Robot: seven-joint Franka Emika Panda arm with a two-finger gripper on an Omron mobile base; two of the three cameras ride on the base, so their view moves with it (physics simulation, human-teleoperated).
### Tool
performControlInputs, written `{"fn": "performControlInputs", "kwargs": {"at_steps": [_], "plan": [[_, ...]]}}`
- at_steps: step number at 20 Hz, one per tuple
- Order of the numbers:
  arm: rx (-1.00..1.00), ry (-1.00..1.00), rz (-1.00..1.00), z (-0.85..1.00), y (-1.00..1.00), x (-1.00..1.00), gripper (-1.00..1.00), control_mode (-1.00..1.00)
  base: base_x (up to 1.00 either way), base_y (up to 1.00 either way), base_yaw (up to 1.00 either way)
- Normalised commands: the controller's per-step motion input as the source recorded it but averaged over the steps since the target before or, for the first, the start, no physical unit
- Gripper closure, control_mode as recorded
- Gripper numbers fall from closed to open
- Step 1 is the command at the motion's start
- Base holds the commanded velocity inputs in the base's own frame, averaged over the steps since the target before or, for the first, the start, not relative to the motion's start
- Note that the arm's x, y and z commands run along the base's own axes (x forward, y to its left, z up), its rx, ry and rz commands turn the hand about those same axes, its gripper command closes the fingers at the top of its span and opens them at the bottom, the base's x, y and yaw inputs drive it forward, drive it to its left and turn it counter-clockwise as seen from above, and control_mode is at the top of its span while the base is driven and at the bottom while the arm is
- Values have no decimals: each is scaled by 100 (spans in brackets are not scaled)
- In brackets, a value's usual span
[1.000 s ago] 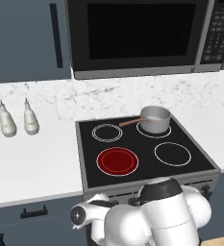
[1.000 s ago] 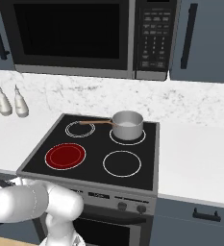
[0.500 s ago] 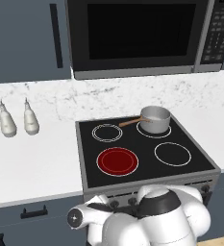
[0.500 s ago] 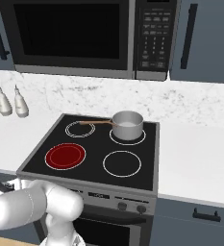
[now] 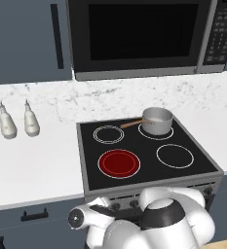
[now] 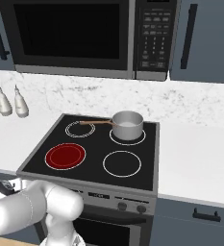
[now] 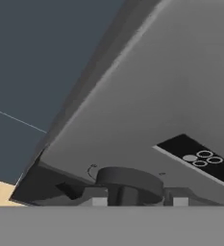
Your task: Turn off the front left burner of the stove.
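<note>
grey stove front (image 7: 171, 91), dark knob (image 7: 129, 180), black display panel (image 7: 197, 156)

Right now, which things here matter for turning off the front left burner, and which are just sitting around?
Matter: front left burner, glowing red; stove; knob at the gripper.

Sitting around: pot on the back right ring; two bottles on the counter; microwave.

From behind my arm the light was even and flat, with no hard shadows on the marble counter (image 5: 32, 165) beside the stove (image 5: 149, 168). The front left burner (image 5: 119, 163) glowed a saturated red against the stove's matte black glass, which gave no glare. Edges looked soft and slightly pixelated. My hand camera's picture, close under the stove's grey front (image 7: 180, 86), was dim, smooth and blurry.
</note>
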Motion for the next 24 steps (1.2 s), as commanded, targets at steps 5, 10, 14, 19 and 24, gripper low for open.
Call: {"fn": "performControlInputs", "kwargs": {"at_steps": [5, 10, 14, 19, 24], "plan": [[34, -5, -19, 2, -65, 0, 100, -100, 0, 0, 0], [37, -20, -26, 0, -82, 0, 100, -100, 0, 0, 0], [37, -26, -31, 0, -80, 0, 100, -100, 0, 0, 0], [27, -17, -29, 3, -39, 2, 100, -100, 0, 0, 0], [0, 0, 0, 0, 0, 0, 100, -100, 0, 0, 0]]}}
